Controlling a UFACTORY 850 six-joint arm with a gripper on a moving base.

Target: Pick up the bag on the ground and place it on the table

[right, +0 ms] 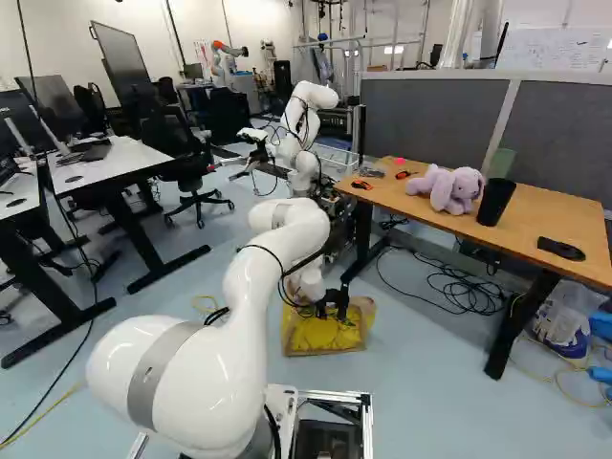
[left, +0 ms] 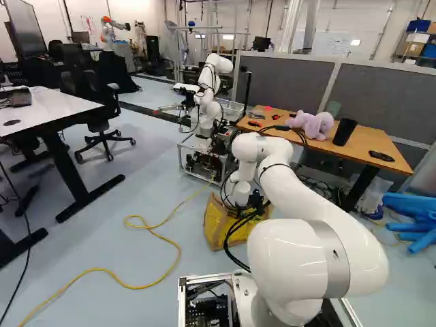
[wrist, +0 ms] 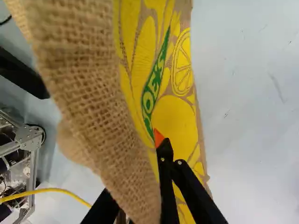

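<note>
The gripper pinched the bag's near edge; grasping seemed done, and lifting toward the right-hand table came next.

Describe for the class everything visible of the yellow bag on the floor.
The bag is tan, seemingly coarse burlap, its face printed mostly yellow with a citrus slice and green lettering. It stands on the floor, left of the wooden table in the right base view. The gripper is at its top, woven cloth beside it; it grips the bag's edge.
</note>
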